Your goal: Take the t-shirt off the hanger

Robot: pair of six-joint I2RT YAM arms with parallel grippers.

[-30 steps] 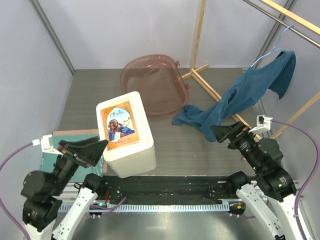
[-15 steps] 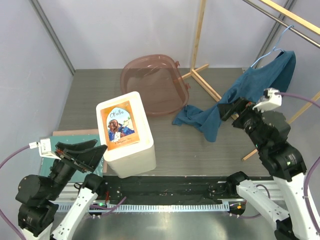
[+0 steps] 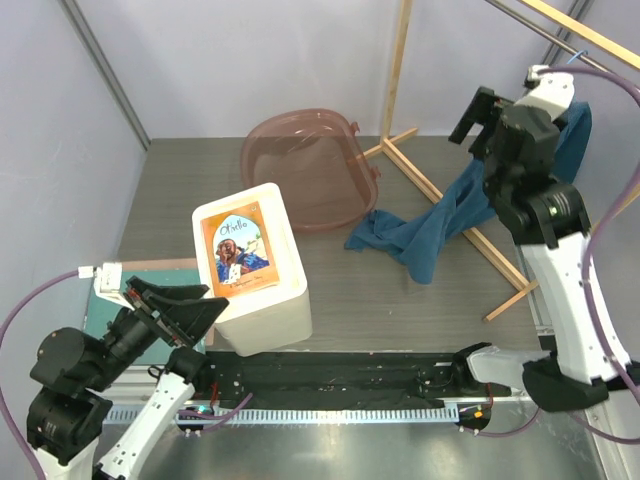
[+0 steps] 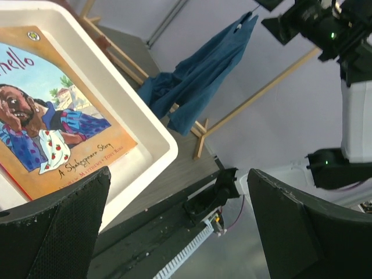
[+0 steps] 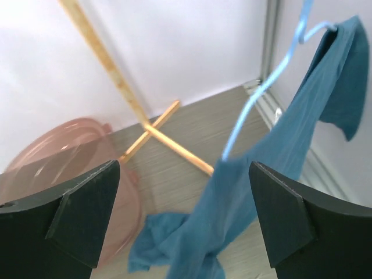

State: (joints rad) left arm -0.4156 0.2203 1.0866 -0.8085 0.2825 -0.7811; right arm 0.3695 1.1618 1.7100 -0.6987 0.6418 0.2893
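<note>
holding a picture book, the white box stands while left gripper and right gripper gape wide, empty.

— What sort of place is this?
— A robot lab cell. Plain white panels and metal posts enclose a grey table.
— Anything else?
— Two arms bolted to a rail at the bottom edge, purple cables looping off them.
</note>
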